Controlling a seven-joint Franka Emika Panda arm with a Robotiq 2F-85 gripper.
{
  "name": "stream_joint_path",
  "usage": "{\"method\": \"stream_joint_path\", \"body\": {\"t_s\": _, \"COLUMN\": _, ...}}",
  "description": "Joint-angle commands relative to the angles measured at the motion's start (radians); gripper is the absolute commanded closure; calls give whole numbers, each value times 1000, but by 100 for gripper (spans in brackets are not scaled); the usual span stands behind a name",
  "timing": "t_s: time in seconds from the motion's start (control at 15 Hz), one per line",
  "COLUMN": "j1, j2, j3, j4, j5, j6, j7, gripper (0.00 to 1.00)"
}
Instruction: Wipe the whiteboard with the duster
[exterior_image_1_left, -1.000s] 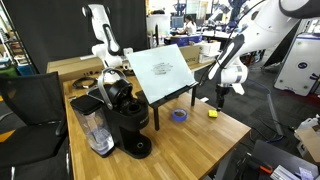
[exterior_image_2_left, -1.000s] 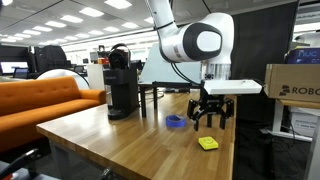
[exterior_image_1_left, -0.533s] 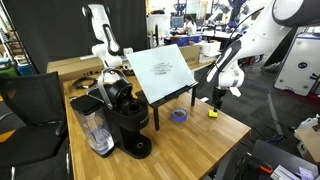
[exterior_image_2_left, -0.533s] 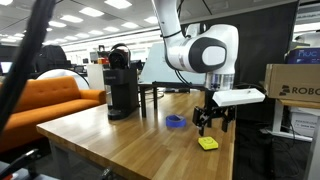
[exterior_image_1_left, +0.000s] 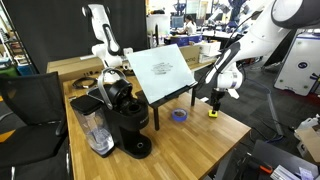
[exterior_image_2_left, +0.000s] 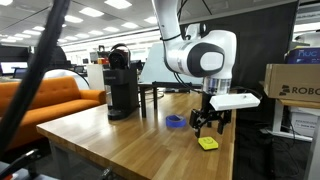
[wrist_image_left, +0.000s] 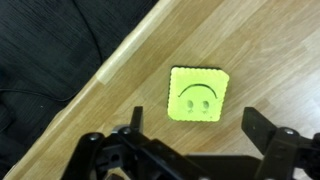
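Yellow duster (wrist_image_left: 197, 95) on wooden tabletop (wrist_image_left: 110, 100)

Bright yellow-green duster (wrist_image_left: 197, 95), stamped with a darker green smiling face and trimmed with a fine scalloped border, against the pale honey wood of the table (wrist_image_left: 120, 95), its grain running in straight streaks; the gripper (wrist_image_left: 192, 122) is matte black, the floor (wrist_image_left: 40, 50) charcoal grey. In both exterior views the arm (exterior_image_2_left: 200, 50) is glossy white with a dark grey joint cap. The whiteboard (exterior_image_1_left: 165, 70) is white with faint scribbles, a thin dark edge and black legs. Also seen: a blue tape roll (exterior_image_1_left: 180, 115), a black coffee machine (exterior_image_1_left: 125, 120), an orange sofa (exterior_image_2_left: 40, 100), a brown cardboard box (exterior_image_2_left: 295, 82) with dark lettering, and a black curtain (exterior_image_1_left: 50, 30).
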Motion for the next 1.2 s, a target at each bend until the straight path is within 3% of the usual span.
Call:
{"method": "stream_joint_path", "body": {"t_s": 0.0, "j1": -28, "j2": 7, "j3": 25, "j4": 11, "j5": 3, "j6": -6, "j7": -24, "gripper": 0}}
{"method": "stream_joint_path", "body": {"t_s": 1.13, "j1": -8, "j2": 10, "j3": 9, "j4": -16, "j5": -13, "j6": 7, "j7": -4, "gripper": 0}}
